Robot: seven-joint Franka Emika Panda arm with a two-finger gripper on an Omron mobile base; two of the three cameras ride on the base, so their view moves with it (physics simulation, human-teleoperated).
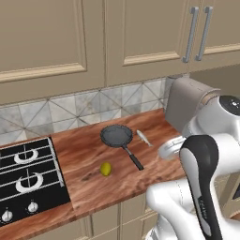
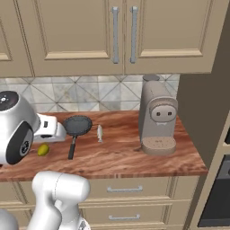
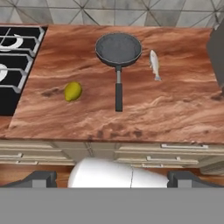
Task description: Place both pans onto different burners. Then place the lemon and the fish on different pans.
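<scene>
A round pan [image 3: 118, 48], dark grey inside, lies on the wooden counter with its long black handle toward the front edge; it also shows in the base views [image 1: 116, 136] [image 2: 77, 125]. Just right of the pan lies the slender silvery fish [image 3: 154, 64] [image 1: 144, 138] [image 2: 99, 133]. The yellow-green lemon [image 3: 73, 91] [image 1: 106, 168] [image 2: 43, 149] rests left of the handle. The burners [image 1: 26, 157] [image 3: 11, 41] sit under wire grates on the black hob at the left. My gripper [image 3: 112, 178] hangs open high above the counter's front edge, holding nothing.
A beige coffee machine [image 2: 157, 119] [image 1: 187, 101] stands on the counter right of the fish. Wall cabinets [image 2: 121, 36] hang above a tiled backsplash. Knobs [image 1: 32, 206] line the hob's front. Drawers [image 3: 183, 148] run below the counter edge.
</scene>
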